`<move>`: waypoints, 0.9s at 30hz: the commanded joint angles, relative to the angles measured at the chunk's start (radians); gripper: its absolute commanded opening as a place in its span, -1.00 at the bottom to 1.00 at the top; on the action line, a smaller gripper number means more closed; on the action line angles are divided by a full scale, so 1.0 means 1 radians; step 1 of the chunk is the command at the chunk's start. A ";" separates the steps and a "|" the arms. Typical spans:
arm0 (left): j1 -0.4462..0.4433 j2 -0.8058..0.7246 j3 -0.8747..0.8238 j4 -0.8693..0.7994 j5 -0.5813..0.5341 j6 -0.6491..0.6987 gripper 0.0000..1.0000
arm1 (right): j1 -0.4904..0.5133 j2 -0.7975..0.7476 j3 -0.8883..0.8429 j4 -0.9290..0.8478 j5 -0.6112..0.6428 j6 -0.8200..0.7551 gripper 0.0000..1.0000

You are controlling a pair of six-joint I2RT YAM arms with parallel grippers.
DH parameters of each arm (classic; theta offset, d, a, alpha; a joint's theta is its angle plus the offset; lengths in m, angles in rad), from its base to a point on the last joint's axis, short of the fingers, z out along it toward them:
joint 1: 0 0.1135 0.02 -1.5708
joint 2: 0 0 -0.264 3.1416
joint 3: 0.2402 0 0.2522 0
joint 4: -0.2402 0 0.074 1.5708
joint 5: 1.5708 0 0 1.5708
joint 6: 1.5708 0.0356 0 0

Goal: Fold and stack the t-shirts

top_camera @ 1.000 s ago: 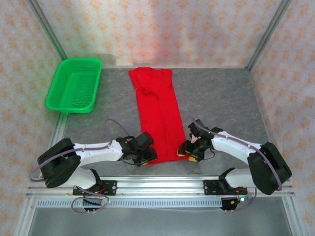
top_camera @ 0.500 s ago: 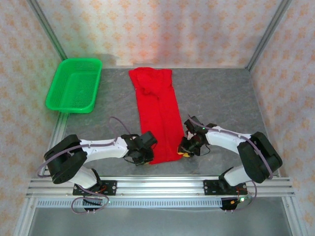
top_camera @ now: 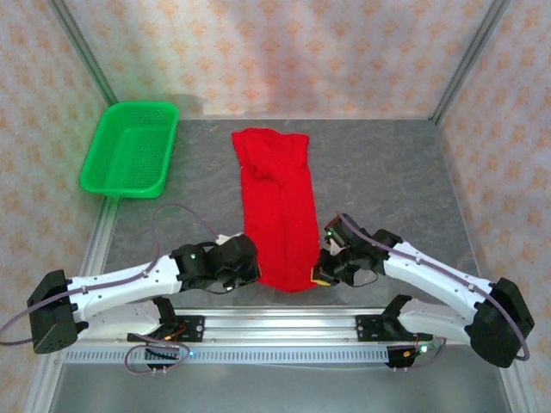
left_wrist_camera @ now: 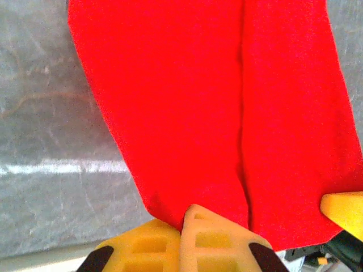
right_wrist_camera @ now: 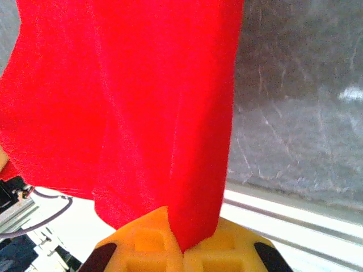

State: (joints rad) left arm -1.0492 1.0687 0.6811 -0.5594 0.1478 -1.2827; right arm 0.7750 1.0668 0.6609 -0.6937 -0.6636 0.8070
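Note:
One red t-shirt (top_camera: 278,206) lies as a long narrow strip down the middle of the grey table, plain red side up, its print hidden. My left gripper (top_camera: 250,268) is shut on the near left corner of the t-shirt (left_wrist_camera: 187,124), the yellow fingers (left_wrist_camera: 212,238) pinching its hem. My right gripper (top_camera: 320,272) is shut on the near right corner of the t-shirt (right_wrist_camera: 130,96), cloth caught between its yellow fingers (right_wrist_camera: 147,241). The near hem hangs lifted between the two grippers.
A green mesh basket (top_camera: 131,148) stands at the back left of the table. Metal rails (top_camera: 275,327) run along the near edge just behind the grippers. Patterned walls close off the back and both sides.
Both grippers went from open to shut on the near corners of the t-shirt. The near hem has lifted and the far end has slid slightly toward me and to the right.

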 commanded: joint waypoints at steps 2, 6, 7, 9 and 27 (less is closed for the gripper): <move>-0.081 -0.036 -0.019 -0.112 -0.089 -0.111 -1.00 | 0.045 -0.009 0.053 -0.071 0.002 0.088 -1.00; -0.092 -0.105 -0.020 -0.146 -0.140 -0.141 -1.00 | 0.048 -0.017 0.106 -0.096 0.040 0.090 -1.00; -0.088 -0.112 -0.017 -0.154 -0.155 -0.138 -1.00 | 0.047 -0.003 0.130 -0.097 0.053 0.081 -1.00; -0.049 -0.115 -0.008 -0.156 -0.149 -0.114 -1.00 | 0.036 0.048 0.185 -0.117 0.063 0.043 -1.00; 0.499 0.199 0.333 -0.125 0.085 0.350 -1.00 | -0.277 0.617 0.770 -0.265 0.114 -0.326 -1.00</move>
State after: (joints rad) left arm -0.5938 1.2171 0.9596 -0.6552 0.1852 -1.0634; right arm 0.5335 1.6310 1.3533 -0.8803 -0.5900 0.5671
